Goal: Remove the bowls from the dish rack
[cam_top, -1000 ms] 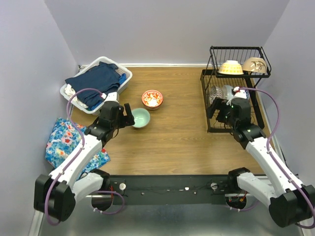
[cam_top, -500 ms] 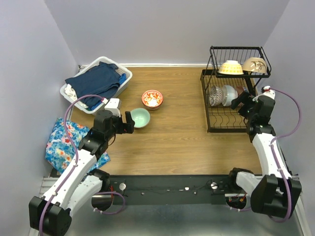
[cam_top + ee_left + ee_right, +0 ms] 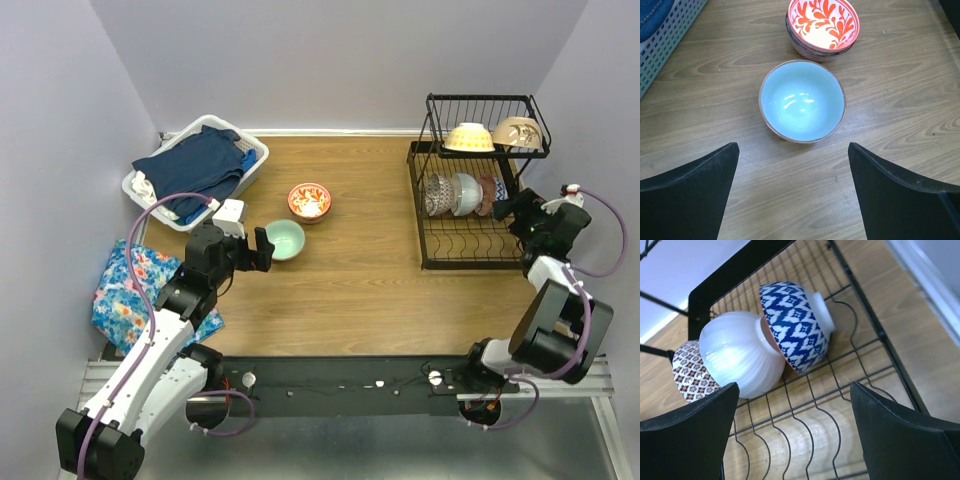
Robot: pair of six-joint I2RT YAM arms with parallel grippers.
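Five bowls [image 3: 468,137] in dish rack [image 3: 460,240], overhead: two on top tier, three on edge below. Right gripper [image 3: 510,207] just beside lower three; left gripper [image 3: 264,248] near mint bowl [image 3: 285,240] on table [image 3: 380,290]

Left wrist: jaws wide, empty, mint bowl ahead, untouched

Right wrist: jaws wide, empty; blue patterned bowl [image 3: 795,325] nearest, touching white bowl [image 3: 742,360]. Risk: pulling blue one may topple neighbours, or finger may snag wire

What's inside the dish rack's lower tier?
Three bowls on edge: a brown-patterned bowl, a white ribbed bowl and a blue-patterned bowl. The white one hides part of the brown one.
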